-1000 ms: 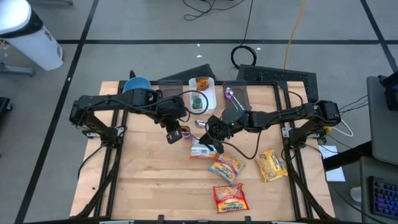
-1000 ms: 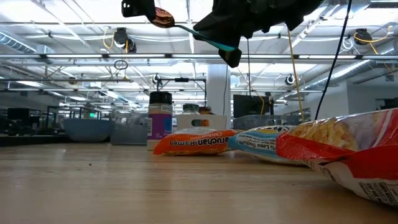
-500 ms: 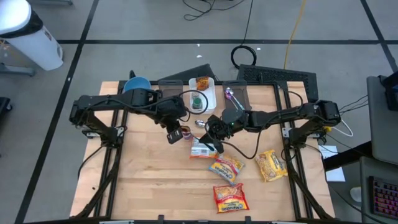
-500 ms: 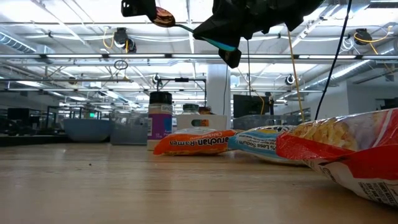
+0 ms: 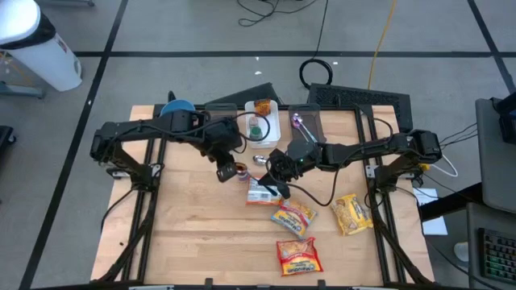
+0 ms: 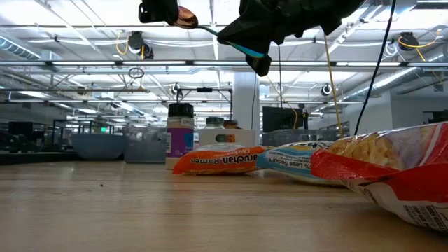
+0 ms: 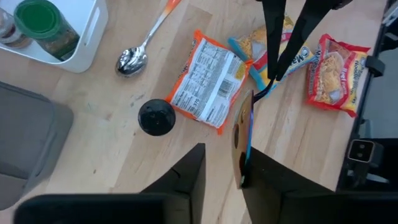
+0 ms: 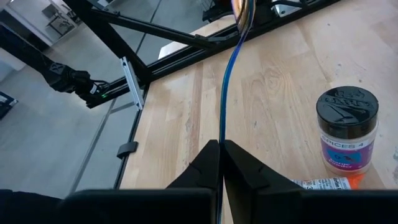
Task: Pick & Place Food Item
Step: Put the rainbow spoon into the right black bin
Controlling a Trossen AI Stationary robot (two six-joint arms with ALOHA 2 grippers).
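Observation:
A spoon with a coppery bowl (image 6: 185,15) and a thin blue handle (image 8: 224,93) hangs high over the table's middle, between my two grippers. My right gripper (image 8: 221,147) is shut on the handle's end. My left gripper (image 7: 222,155) is open around the bowl (image 7: 239,134), which stands edge-on beside one finger. Below, on the wood, lie an orange-and-white ramen packet (image 7: 205,81) and other noodle packets (image 5: 294,216), (image 5: 298,256), (image 5: 352,213). My right gripper pinches the free end of the spoon's blue handle (image 8: 222,127) between its two fingers. It comes nearly level from the table's right, and the handle runs straight out along the fingers. The spoon is clear of the table. My left gripper slants down from the left. The bowl's edge (image 7: 241,163) lies against the inner side of one finger (image 7: 252,180); the other finger (image 7: 194,168) stands apart from it. I cannot tell whether the near finger touches it.
A black-lidded spice jar (image 8: 347,134) stands under the spoon. A metal spoon (image 7: 134,59) lies near a white tray (image 7: 87,43) holding a green-lidded jar. A blue bowl (image 5: 176,107) and clear tubs (image 5: 305,121) line the far edge. Bare wood at the near left.
Both arms have kept their places. In the low view the spoon's bowl sits slightly higher at my left gripper than before, while the handle end in my right gripper has stayed where it was.

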